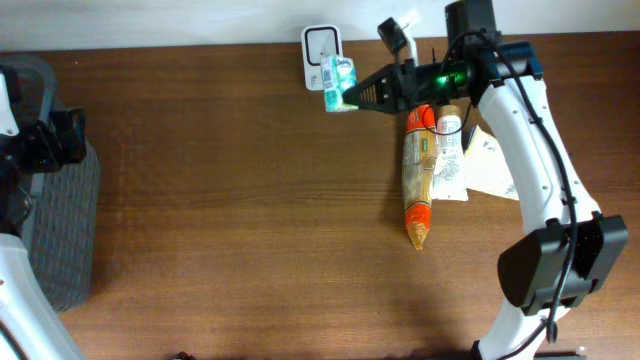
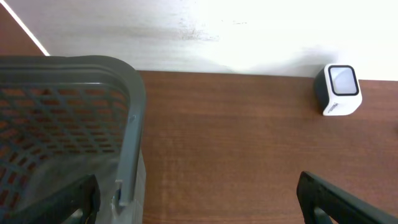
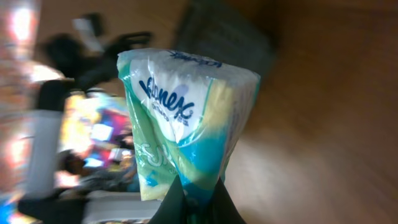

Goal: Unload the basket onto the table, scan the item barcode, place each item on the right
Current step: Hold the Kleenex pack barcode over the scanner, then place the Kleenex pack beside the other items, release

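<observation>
A small pack of Kleenex tissues (image 1: 337, 82) in teal, white and yellow wrap hangs in the air in front of the white barcode scanner (image 1: 321, 50) at the table's back edge. My right gripper (image 1: 352, 98) is shut on the pack's lower end; the wrist view shows the tissue pack (image 3: 186, 118) pinched between the two black fingertips (image 3: 171, 208). My left gripper (image 2: 199, 202) stands open above the wood beside the basket, holding nothing. The scanner (image 2: 339, 90) also shows at the right of the left wrist view.
A grey mesh basket (image 1: 62, 225) stands at the table's left edge, its rim (image 2: 134, 118) close to my left fingers. Under my right arm lie a long orange snack bag (image 1: 418, 180), a bottle (image 1: 449, 125) and white paper packets (image 1: 485, 165).
</observation>
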Controlling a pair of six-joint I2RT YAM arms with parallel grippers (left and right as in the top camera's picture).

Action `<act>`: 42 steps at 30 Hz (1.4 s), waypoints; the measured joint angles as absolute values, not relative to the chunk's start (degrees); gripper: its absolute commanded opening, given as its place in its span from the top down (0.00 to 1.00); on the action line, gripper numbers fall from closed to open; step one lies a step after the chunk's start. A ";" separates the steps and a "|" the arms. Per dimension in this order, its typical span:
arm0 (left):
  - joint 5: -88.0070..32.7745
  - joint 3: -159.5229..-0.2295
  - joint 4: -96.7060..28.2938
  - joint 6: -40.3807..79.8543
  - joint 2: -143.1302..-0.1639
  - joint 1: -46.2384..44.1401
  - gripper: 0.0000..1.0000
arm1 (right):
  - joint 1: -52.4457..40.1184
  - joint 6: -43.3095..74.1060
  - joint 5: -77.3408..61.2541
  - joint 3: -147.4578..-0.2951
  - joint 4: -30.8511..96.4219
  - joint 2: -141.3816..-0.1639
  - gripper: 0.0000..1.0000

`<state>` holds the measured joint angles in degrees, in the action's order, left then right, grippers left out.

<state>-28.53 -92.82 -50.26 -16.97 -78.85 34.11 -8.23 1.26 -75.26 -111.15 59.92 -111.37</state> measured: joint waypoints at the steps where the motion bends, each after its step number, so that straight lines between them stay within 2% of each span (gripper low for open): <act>1: -28.56 -92.82 -50.26 -16.97 -78.85 34.11 0.01 | -9.72 1.43 -66.61 -111.15 60.34 -111.37 0.96; 2: -28.56 -92.82 -50.26 -16.97 -78.85 34.11 0.01 | -11.75 2.15 -58.41 -111.15 59.59 -111.37 0.96; 5: -28.53 -92.82 -50.28 -16.97 -78.85 34.11 0.01 | -22.96 4.34 -16.23 -115.07 51.94 -112.01 0.96; 7: -28.53 -92.82 -50.33 -16.97 -78.85 34.11 0.01 | -28.86 -2.15 9.56 -117.38 39.48 -114.74 0.96; 9: -28.56 -92.79 -50.43 -16.97 -78.76 34.11 0.01 | -30.44 -13.61 27.29 -117.73 19.46 -124.11 0.96; 10: -28.53 -92.82 -50.22 -16.97 -78.72 34.11 0.01 | -30.41 -17.65 30.70 -117.75 16.03 -128.01 0.96; 12: -28.51 -92.82 -49.95 -16.97 -78.72 34.11 0.01 | -29.82 -30.37 35.79 -116.99 -2.04 -136.20 0.96; 15: -28.56 -92.79 -50.17 -16.97 -78.72 34.11 0.01 | -28.12 -45.30 36.93 -116.79 -13.37 -143.81 0.96; 18: -28.53 -92.79 -50.28 -16.97 -78.72 34.11 0.01 | -25.52 -52.53 35.86 -116.79 -12.23 -145.38 0.96; 22: -28.53 -92.79 -50.26 -16.97 -78.72 34.11 0.01 | -25.32 -53.91 32.73 -116.86 -7.75 -145.51 0.96; 30: -28.53 -92.79 -50.26 -16.97 -78.72 34.11 0.01 | -25.39 -54.17 31.83 -116.86 -7.46 -145.56 0.96; 33: -28.53 -92.79 -50.26 -16.99 -78.72 34.11 0.01 | -25.45 -47.97 31.66 -116.84 -5.19 -144.44 0.96; 36: -28.53 -92.82 -50.02 -16.97 -78.72 34.11 0.01 | -25.61 -33.54 27.29 -116.66 13.87 -132.92 0.96; 38: -28.53 -92.82 -50.15 -16.97 -78.63 34.11 0.01 | -25.39 -20.78 16.78 -117.16 35.92 -119.55 0.96; 42: -28.53 -92.79 -50.22 -16.99 -78.63 34.11 0.01 | -24.29 -0.86 5.89 -118.24 68.12 -104.47 0.96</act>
